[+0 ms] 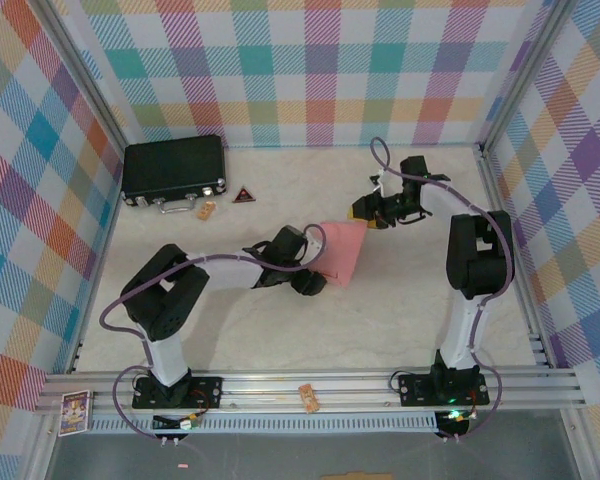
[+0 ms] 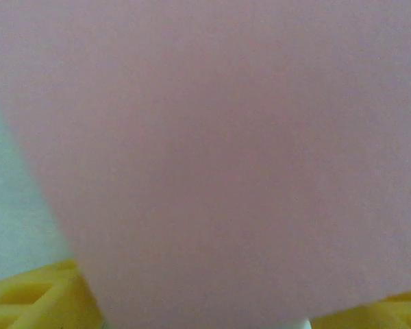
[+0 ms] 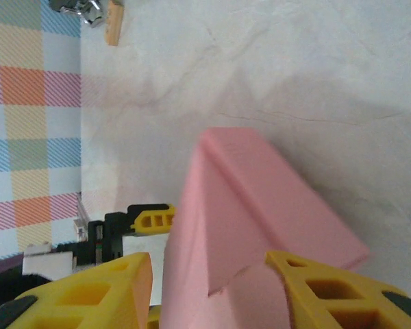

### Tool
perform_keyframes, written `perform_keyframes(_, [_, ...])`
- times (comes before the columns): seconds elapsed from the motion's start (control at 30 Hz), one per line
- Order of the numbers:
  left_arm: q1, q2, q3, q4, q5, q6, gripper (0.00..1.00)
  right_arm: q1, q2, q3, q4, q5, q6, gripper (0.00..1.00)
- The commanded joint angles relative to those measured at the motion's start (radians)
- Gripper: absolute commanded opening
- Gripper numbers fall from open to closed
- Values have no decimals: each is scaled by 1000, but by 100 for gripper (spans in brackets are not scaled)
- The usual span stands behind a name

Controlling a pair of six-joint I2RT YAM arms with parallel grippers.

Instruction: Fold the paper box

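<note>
The salmon-pink paper box (image 1: 342,250) stands partly folded in the middle of the table, between both arms. My left gripper (image 1: 311,274) presses against its left side. In the left wrist view the pink card (image 2: 212,151) covers almost everything, and the yellow fingers (image 2: 27,296) stand wide apart at the bottom corners, open. My right gripper (image 1: 366,212) is at the box's far right corner. In the right wrist view my right gripper (image 3: 209,264) is open and straddles the edge of the box (image 3: 260,199), with a gap at the left finger.
A black hard case (image 1: 173,168) with metal latches lies at the back left. A small red-and-black triangle (image 1: 244,195) and a tan block (image 1: 207,210) lie beside it. The metal frame rail (image 1: 310,385) runs along the near edge. Plaid walls enclose the table.
</note>
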Motion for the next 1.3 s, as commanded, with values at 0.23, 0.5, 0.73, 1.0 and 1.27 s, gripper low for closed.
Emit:
perform_keyframes(0.23, [32, -70, -46, 121, 61, -70, 73, 23, -33, -36, -13, 6, 20, 47])
perform_keyframes(0.5, [32, -107, -59, 93, 79, -21, 73, 20, -36, -129, 31, 169, 47, 44])
perform_keyframes(0.73, [32, -99, -35, 58, 51, -8, 74, 22, -43, -158, 37, 211, 65, 40])
perform_keyframes(1.0, [45, -126, 25, 36, 65, -5, 78, 22, -42, -233, 88, 324, 101, 51])
perform_keyframes(1.27, [55, -75, 102, 41, 34, -52, 79, 22, -81, -245, 140, 287, 129, 57])
